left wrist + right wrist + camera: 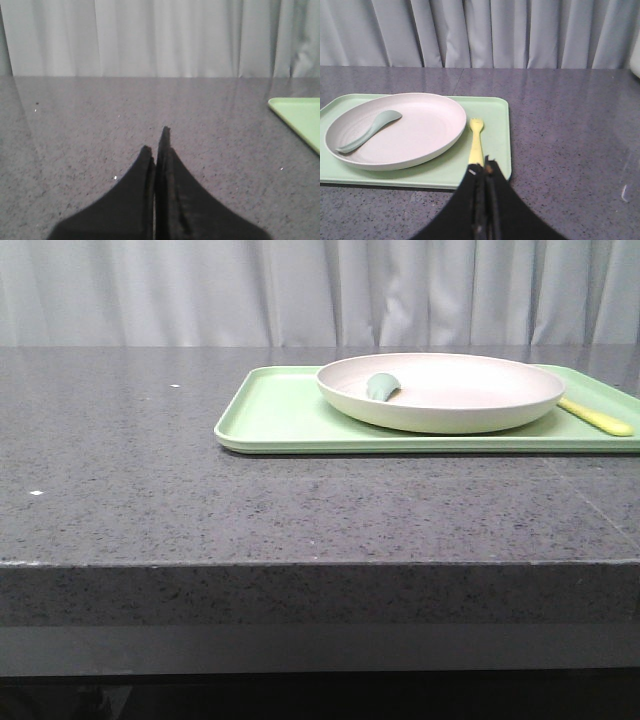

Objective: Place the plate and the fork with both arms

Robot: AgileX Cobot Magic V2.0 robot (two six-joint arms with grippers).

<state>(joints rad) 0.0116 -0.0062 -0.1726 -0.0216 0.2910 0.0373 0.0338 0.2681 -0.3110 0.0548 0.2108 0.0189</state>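
The cream-white plate (450, 400) rests on a light-green tray (270, 410) at the right of the table. To the plate's right, the pale-yellow fork (597, 418) lies flat on the tray. In the right wrist view my right gripper (484, 166) is shut, its tips well above the table and short of the fork, in line with the near end of the fork (476, 140) handle beside the plate (425, 125). The handle's end is hidden behind the tips. My left gripper (155, 139) is shut with nothing in it, over bare table. Neither gripper shows in the front view.
A small teal-green curved piece (381, 386) lies inside the plate, towards its left. One corner of the tray (300, 115) shows in the left wrist view. The grey stone table (120, 460) ends at a front edge; grey curtains hang behind.
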